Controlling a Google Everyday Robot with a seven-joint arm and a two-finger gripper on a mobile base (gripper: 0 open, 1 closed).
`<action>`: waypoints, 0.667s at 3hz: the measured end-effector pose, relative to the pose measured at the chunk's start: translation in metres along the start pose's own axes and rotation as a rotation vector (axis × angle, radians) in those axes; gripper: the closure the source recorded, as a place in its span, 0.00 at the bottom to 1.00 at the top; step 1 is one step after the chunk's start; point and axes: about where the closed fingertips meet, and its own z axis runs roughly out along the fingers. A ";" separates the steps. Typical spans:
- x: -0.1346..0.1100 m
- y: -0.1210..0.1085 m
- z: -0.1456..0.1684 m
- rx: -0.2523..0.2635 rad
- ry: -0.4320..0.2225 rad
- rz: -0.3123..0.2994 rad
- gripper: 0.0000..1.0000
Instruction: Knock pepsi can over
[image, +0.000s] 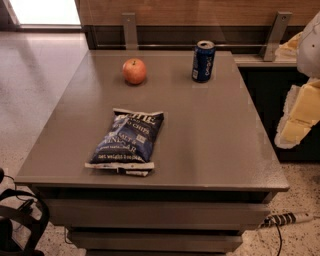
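The pepsi can (203, 61) stands upright near the far right corner of the table (225, 150). It is dark blue with a silver top, and its white lettering runs down the side but is too small to read. Whether its top is opened cannot be told.

The chip bag (127, 142) lies flat near the front left of the table, well apart from the can. It is dark blue with white print, where "CHIPS", "SALT" and "VINEGAR" can be made out. It looks sealed at both ends. An apple (134, 71) sits at the far left, level with the can.

The table is a plain grey slab over stepped grey tiers. Behind it runs a wood-panelled wall with two metal brackets (129, 30). The floor is pale and speckled, and a power strip (290, 218) lies on it at lower right.

The gripper (296, 120) hangs at the right edge of the view, off the table's side and well apart from the can. It is released; it touches nothing on the table.
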 end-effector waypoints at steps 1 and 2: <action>0.000 0.000 0.000 0.000 0.000 0.000 0.00; 0.004 -0.023 0.000 0.020 -0.030 0.029 0.00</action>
